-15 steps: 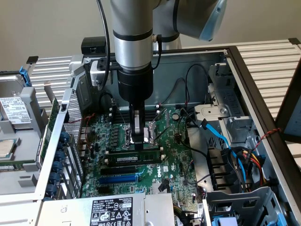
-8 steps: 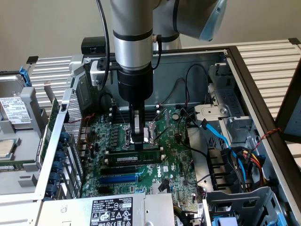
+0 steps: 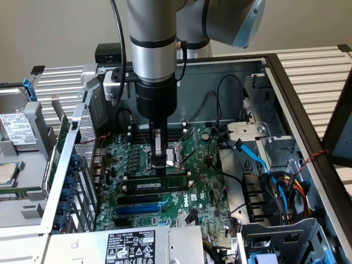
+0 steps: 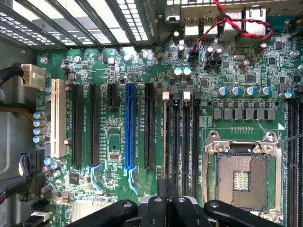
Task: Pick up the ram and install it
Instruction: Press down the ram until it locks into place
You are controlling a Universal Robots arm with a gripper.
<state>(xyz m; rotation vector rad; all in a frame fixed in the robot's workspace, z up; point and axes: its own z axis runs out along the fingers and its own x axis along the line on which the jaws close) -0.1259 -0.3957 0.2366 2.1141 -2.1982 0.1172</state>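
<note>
Black gripper [image 4: 165,201] linkages sit closest to my wrist camera, folded in so the fingers meet in a narrow, closed stance above the four memory slots [image 4: 180,142]. From the exterior view I see those fingers standing straight down onto the ram [image 3: 155,184], a thin green stick with black chips lying along a slot on the motherboard [image 3: 203,187]; whether they pinch it or only press its top edge I cannot tell. That stick lies just in front of the open processor socket [image 4: 241,182], with a blue expansion slot [image 4: 131,125] and black ones beside the memory bank. Room is tight: the case [image 3: 253,69] walls the board in behind, a perforated metal bracket [image 3: 82,148] rises on the exterior view's left, and the drive cage [image 3: 258,137] crowds the right. Blue and black cables [image 3: 264,170] spill from that cage toward the board. A labelled power supply [image 3: 132,245] closes off the front edge.
</note>
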